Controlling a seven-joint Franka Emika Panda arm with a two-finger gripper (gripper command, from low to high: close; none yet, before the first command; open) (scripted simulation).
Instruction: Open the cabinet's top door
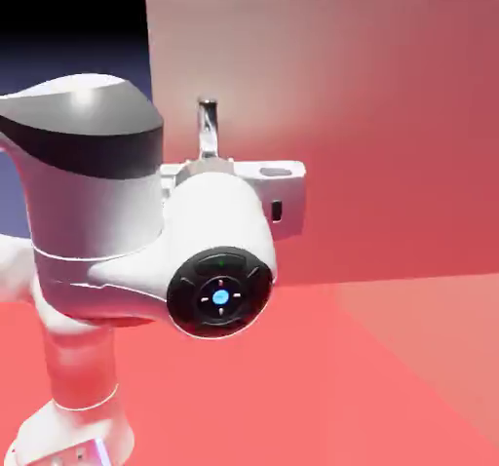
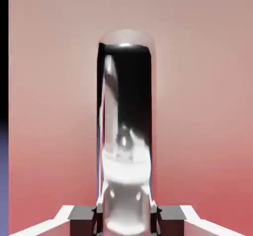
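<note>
Behind everything, a dark blue-violet backdrop is showing at the upper left of the exterior view, and a reddish-pink surface (image 1: 292,386) is filling the lower part of that view. Standing on it is the tall, plain pink-beige cabinet (image 1: 390,240), taking up the right and centre of the exterior view. Its upper flat pink-beige door panel (image 1: 370,113) is reaching from the top of the cabinet down to the reddish-pink surface.

Near the panel's left edge, a short vertical metallic bar handle (image 1: 207,123) is sticking up above the hand. The white robot arm (image 1: 88,211) is rising from the lower left corner of the exterior view and is crowding the foreground, its round black wrist cap with a blue centre facing the camera. The two-finger gripper (image 1: 208,158) is pointing into the door, largely hidden behind the wrist.

From the hand view, the shiny bar handle (image 2: 126,131) is standing large and upright in the middle, against the pink panel (image 2: 197,106). The dark grey fingertips (image 2: 83,220) are sitting tight against the bar's lower end on both sides, so the claw (image 2: 126,220) is clamped on the handle.
</note>
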